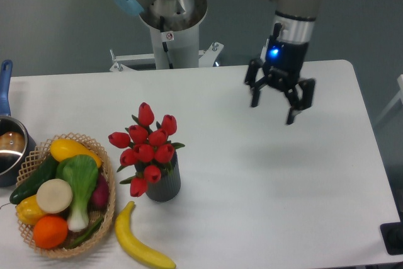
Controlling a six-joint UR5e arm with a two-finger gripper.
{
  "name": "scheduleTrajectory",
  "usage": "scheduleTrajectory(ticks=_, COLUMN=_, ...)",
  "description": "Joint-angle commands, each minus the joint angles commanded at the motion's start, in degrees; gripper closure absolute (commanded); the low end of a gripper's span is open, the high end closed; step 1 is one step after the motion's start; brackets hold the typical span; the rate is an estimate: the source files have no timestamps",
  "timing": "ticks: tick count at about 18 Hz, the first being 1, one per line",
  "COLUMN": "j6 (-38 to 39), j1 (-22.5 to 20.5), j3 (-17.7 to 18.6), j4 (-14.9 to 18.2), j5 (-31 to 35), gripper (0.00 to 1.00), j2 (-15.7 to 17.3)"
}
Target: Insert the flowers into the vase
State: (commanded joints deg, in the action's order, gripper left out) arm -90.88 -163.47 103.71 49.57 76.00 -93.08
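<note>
Red tulips (pixel 145 148) stand in the vase (pixel 164 184), beside the basket (pixel 108 203).
Gripper (pixel 275 100) hangs well apart, jaws wide, empty; buds look light and crushable, so any regrip belongs low on the stems.

pot (pixel 9 146) cut by left edge

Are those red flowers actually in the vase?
In: the flowers stand upright from the vase mouth, untouched by the open gripper.

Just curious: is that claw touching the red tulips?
Apart. The fixed camera shows the open gripper far right of the flowers, bare table between.
</note>
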Motion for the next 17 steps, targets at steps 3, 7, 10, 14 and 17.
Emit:
scheduleTrajectory(ticks=3, j6=-0.4, j1=-1.0, j3=-2.1, j4=3.9, j5=7.3, gripper=0.0, j2=1.2)
scheduleTrajectory(ticks=7, j6=-1.5, j1=-4.2, j3=-9.4, j4=18.5, j5=9.3, gripper=0.0, j2=2.6)
scheduleTrajectory(ticks=10, j6=-10.9, j1=-7.1, j3=-11.0, j4=23.7, j5=9.3, gripper=0.0, j2=2.9)
scheduleTrajectory(ticks=14, j6=-22.3, j1=-11.6, j3=-11.3, j4=27.1, j5=9.2, gripper=0.0, j2=4.1)
scheduleTrajectory(ticks=17, j6=-24.4, j1=-13.7, j3=-11.2, j4=28.0, j5=7.9, gripper=0.0, j2=4.7)
